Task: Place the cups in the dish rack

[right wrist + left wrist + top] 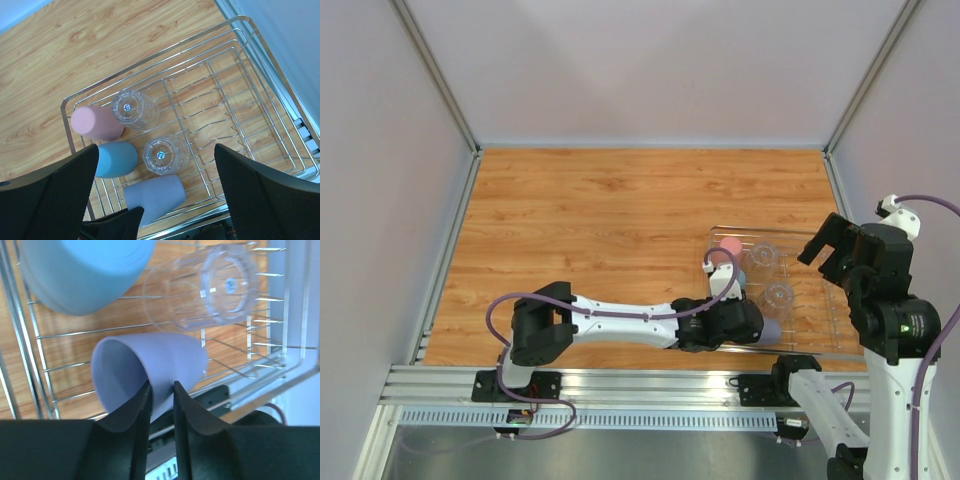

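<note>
- Cups first: I see all five inside the dish rack [240, 110], crowded into its left half, at the right front of my desk [600, 220].
- The lavender cup [160, 360] lies on its side in the rack's near left corner. My left gripper [160, 387] is closing on its wall at the rim, one finger at the mouth and one outside.
- Just behind it sit the blue cup [116, 159] and a clear tumbler [165, 154], bottom up.
- Further back, the pink cup [95, 122] is just beside the second tumbler [135, 109].
- My right gripper [825, 245] hangs above the rack with its jaws spread wide, holding nothing.
- The rack is a thin silver wire grid with a low rim.
- The plastic cups look smooth and matte, and the tumblers are ribbed and see-through.
- The desk top is wood-grain.
</note>
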Robot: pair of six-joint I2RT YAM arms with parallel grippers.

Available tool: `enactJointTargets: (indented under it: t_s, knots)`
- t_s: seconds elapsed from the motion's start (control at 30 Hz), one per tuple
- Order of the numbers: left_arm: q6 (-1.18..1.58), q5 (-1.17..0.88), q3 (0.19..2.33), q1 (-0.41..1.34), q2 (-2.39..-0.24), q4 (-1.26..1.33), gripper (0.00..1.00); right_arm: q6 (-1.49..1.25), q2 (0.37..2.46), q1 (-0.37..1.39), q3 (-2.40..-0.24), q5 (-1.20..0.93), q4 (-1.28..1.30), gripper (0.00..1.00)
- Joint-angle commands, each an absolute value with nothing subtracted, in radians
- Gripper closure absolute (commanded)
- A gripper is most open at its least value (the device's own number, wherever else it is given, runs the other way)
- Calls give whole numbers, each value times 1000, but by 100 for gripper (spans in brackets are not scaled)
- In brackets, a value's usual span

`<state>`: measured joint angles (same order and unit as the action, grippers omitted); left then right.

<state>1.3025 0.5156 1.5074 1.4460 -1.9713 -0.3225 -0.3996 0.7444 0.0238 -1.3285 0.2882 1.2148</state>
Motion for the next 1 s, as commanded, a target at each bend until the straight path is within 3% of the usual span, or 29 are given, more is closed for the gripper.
enactJointTargets:
  t_s: [0.0, 0.23, 0.33, 0.8, 0.97]
  knots:
    - [1258, 578, 1488, 1450, -1910, -269, 73, -396, 736, 28, -1330, 299, 1212, 0]
    - [1224, 607, 1450, 1450, -1829, -264, 87, -399, 735, 29, -1335, 285, 1216, 0]
    - [1212, 601, 1404, 1450, -1777, -218, 100, -406, 733, 28, -1336, 255, 1216, 0]
    - [1052, 548, 1244, 1450, -1478, -8, 100, -460, 729, 28, -1407, 32, 1265, 0]
    - [923, 603, 1079, 1448, -1303, 217, 100, -659, 701, 29, -1404, -242, 1211, 0]
